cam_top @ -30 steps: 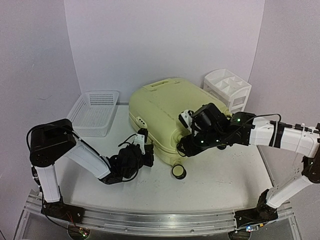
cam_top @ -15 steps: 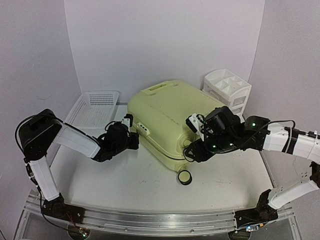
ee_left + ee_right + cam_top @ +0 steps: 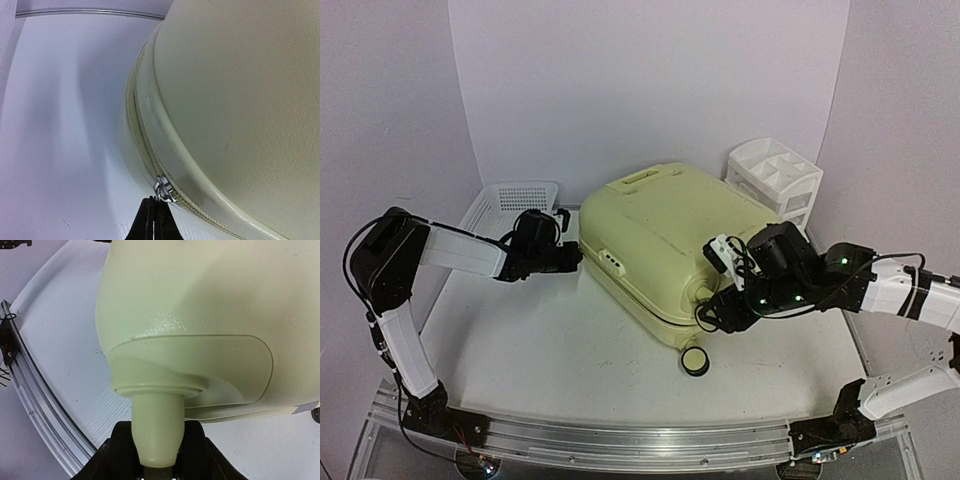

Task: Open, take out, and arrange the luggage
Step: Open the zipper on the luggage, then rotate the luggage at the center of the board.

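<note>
The luggage (image 3: 660, 235) is a pale yellow-green hard-shell suitcase lying flat mid-table, shut. My left gripper (image 3: 576, 256) is at its left side. In the left wrist view the fingers (image 3: 154, 212) are shut on the silver zipper pull (image 3: 163, 189) on the zipper seam (image 3: 139, 131). My right gripper (image 3: 713, 306) is at the suitcase's near right corner. In the right wrist view it (image 3: 156, 462) is shut round a cream wheel stem (image 3: 156, 425) under the wheel housing (image 3: 200, 370). Another wheel (image 3: 695, 360) shows at the near corner.
A white mesh basket (image 3: 510, 218) stands at the back left, just behind my left arm. A white drawer organizer (image 3: 775, 175) stands at the back right, close to the suitcase. The metal rail (image 3: 640, 440) runs along the table's near edge.
My left gripper has travelled from the suitcase's near edge back along its left side with the zipper pull. My right gripper has shifted right and nearer, and the suitcase turned slightly.
</note>
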Robot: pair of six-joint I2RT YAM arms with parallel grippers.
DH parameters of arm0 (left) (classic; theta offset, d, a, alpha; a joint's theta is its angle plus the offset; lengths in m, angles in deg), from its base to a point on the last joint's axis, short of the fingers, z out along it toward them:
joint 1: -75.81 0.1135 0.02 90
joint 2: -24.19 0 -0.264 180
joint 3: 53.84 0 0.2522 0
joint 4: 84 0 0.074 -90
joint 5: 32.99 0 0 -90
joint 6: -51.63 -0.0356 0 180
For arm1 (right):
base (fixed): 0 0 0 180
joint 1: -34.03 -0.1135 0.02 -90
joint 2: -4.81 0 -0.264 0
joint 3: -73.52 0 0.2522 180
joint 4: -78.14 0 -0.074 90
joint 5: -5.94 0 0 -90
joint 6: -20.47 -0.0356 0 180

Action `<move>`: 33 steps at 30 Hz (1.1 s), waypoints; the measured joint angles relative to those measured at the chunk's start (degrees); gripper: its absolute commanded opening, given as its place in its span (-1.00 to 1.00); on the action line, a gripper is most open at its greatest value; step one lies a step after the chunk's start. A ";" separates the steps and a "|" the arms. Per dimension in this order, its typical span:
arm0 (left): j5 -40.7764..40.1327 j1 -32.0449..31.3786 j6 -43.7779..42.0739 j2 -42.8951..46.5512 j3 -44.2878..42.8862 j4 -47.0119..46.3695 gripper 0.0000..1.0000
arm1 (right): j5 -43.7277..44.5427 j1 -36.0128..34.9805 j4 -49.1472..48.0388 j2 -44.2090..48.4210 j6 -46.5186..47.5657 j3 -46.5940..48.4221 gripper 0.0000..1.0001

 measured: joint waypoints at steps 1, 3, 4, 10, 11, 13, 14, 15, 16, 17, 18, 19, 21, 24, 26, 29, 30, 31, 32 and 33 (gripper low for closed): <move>1.09 0.46 -0.09 0.00 -0.57 1.05 -1.00 | 0.04 0.02 -0.09 0.42 0.00 -0.42 -1.00; 3.04 1.31 -0.15 -0.11 -1.62 2.45 -1.00 | 0.11 0.02 -0.33 1.31 -0.07 -1.33 -1.00; 4.20 1.81 -0.22 -0.22 -2.12 3.21 -1.00 | 0.17 0.02 -0.42 1.97 -0.11 -1.90 -1.00; 9.33 3.45 -1.75 -0.39 -3.17 4.96 -1.00 | 0.35 0.00 -0.24 5.42 -0.35 -4.42 -1.00; 9.84 3.52 -2.03 -0.39 -3.19 5.09 -1.00 | 0.42 0.00 -0.20 5.88 -0.39 -4.72 -1.00; 10.67 3.67 -2.82 -0.37 -3.39 5.62 -1.00 | 0.74 -0.02 -0.11 6.73 -0.61 -5.33 -1.00; 10.86 3.67 -3.02 -0.33 -3.39 5.75 -1.00 | 1.29 -0.15 0.09 7.19 -0.76 -5.62 -1.00; 11.13 3.67 -3.17 -0.24 -3.39 5.86 -1.00 | 1.95 -0.31 0.33 7.58 -0.92 -5.75 -1.00; 11.45 3.67 -3.21 -0.15 -3.39 6.12 -1.00 | 2.80 -0.52 0.46 8.09 -1.03 -5.95 -1.00; 11.78 3.67 -3.19 0.04 -3.32 6.25 -1.00 | 3.78 -0.76 0.72 8.61 -1.16 -6.08 -1.00; 11.93 3.67 -3.19 0.39 -2.99 6.16 -1.00 | 4.81 -0.98 1.01 9.07 -1.22 -6.19 -1.00; 12.04 3.67 -3.17 0.87 -2.58 6.10 -1.00 | 5.90 -1.22 1.42 9.57 -1.22 -6.29 -1.00; 12.11 3.67 -3.15 2.67 -0.96 5.70 -1.00 | 7.15 -1.64 2.34 10.36 -1.05 -6.34 -1.00; 11.85 3.69 -3.04 5.88 2.14 5.46 -1.00 | 8.28 -2.16 3.72 11.06 -0.50 -6.34 -0.98; 9.90 4.20 -2.69 8.85 4.76 4.96 -1.00 | 8.94 -2.34 4.70 11.10 -0.04 -6.34 -0.91; 6.43 6.97 -1.81 12.92 8.28 4.68 -1.00 | 10.05 -2.43 5.95 11.32 0.81 -6.34 -0.75; 5.42 7.91 -1.46 14.45 9.73 4.61 -1.00 | 10.45 -2.58 6.25 11.41 0.92 -6.34 -0.72; 4.44 8.70 -1.22 16.13 11.34 4.61 -1.00 | 10.75 -2.67 6.60 11.50 1.05 -6.34 -0.71; 3.91 9.05 -1.01 17.79 12.96 4.70 -1.00 | 11.13 -2.75 6.97 11.58 1.20 -6.34 -0.68; 3.72 9.07 -0.90 19.19 14.34 4.66 -1.00 | 11.63 -2.86 7.30 11.61 1.29 -6.34 -0.64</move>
